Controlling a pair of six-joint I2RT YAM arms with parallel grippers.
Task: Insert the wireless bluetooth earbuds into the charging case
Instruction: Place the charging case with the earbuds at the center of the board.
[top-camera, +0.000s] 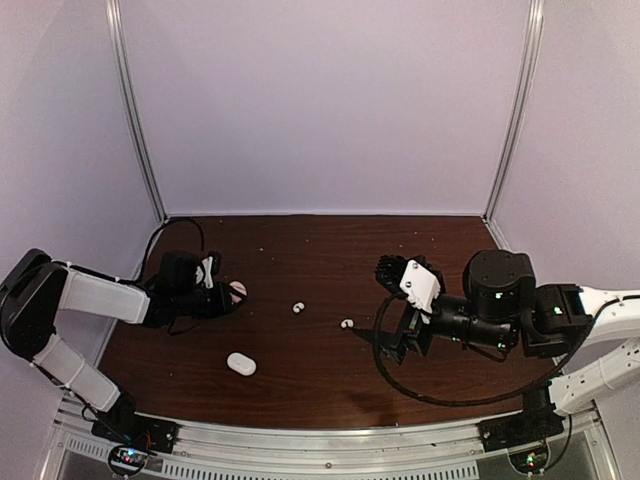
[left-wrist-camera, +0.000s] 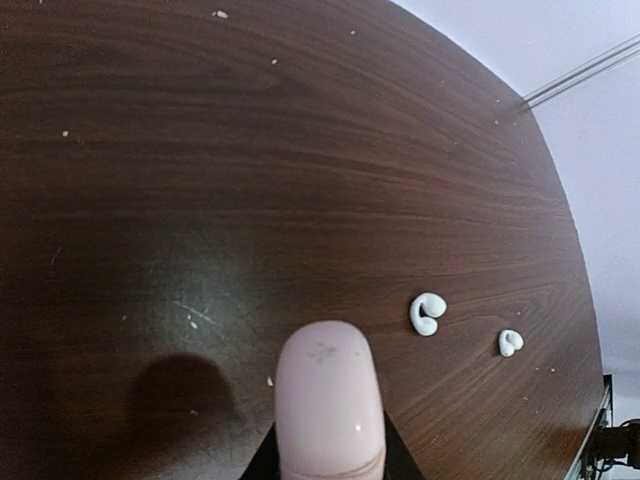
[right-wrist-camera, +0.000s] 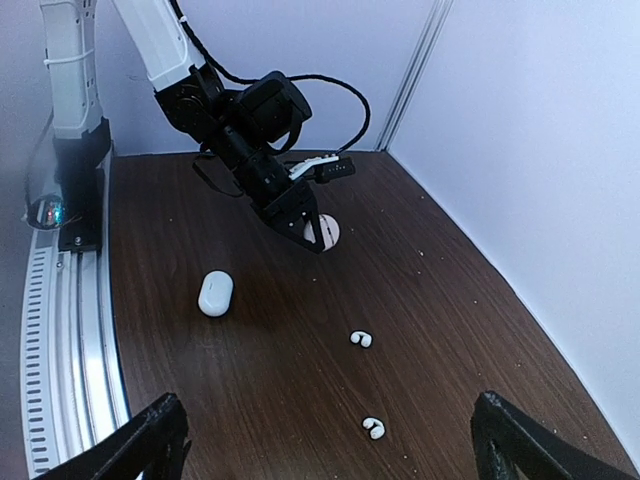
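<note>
While the left gripper (top-camera: 228, 296) sits at left-centre of the top view, jaws narrowly parted and clamped on a pinkish oval case (left-wrist-camera: 329, 400), the right gripper (right-wrist-camera: 328, 425) is spread wide with nothing in it. It hovers over the dark wood table (top-camera: 330, 250) at right-centre. Two white earbuds lie loose on the wood, apart from each other: one earbud (top-camera: 298, 307) mid-frame, the other earbud (top-camera: 347, 323) slightly lower right, nearer the right gripper. A white oval case (top-camera: 241, 363) lies shut at lower left, below the left gripper, well apart from both earbuds.
</note>
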